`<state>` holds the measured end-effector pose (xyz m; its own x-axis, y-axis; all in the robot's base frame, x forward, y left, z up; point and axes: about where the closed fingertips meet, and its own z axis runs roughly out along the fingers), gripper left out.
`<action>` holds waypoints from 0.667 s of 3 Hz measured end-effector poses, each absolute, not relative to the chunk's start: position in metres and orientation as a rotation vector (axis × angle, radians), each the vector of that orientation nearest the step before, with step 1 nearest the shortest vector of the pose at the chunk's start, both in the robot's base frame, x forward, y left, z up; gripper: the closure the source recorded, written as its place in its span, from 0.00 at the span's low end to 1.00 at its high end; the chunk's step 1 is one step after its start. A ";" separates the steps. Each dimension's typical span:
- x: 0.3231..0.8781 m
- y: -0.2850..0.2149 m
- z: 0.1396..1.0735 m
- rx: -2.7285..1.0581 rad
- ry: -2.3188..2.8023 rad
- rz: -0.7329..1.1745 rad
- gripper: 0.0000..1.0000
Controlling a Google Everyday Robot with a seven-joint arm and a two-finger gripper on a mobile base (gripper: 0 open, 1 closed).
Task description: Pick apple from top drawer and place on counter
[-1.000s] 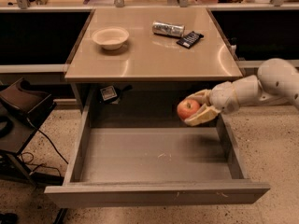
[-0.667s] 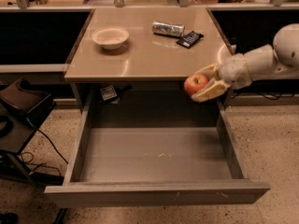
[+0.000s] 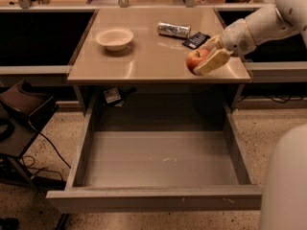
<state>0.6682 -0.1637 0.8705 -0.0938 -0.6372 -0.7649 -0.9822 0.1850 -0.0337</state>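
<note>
Your top drawer fills the lower half of the view. It is pulled fully out beneath the counter, and you can see its flat grey bottom from wall to wall. The counter stands behind and above it, tan and glossy. The robot's white arm reaches in from the upper right, over the counter's right edge.

On the counter, a white bowl sits toward the back left. A silver can lies on its side near the back, right of centre. Just beside the can, on its right, lies a dark flat packet.

Your tool is over the front right part of the counter, clenched around the apple, with one pale finger on its near right side and one behind. The apple is out of the drawer and close to the counter's front edge. Whether it touches the surface, you cannot tell from here.
</note>
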 end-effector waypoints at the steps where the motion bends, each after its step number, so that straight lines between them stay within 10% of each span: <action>1: 0.703 -0.140 0.848 -1.506 1.811 0.775 1.00; 2: 0.743 -0.133 0.837 -1.427 1.729 0.780 1.00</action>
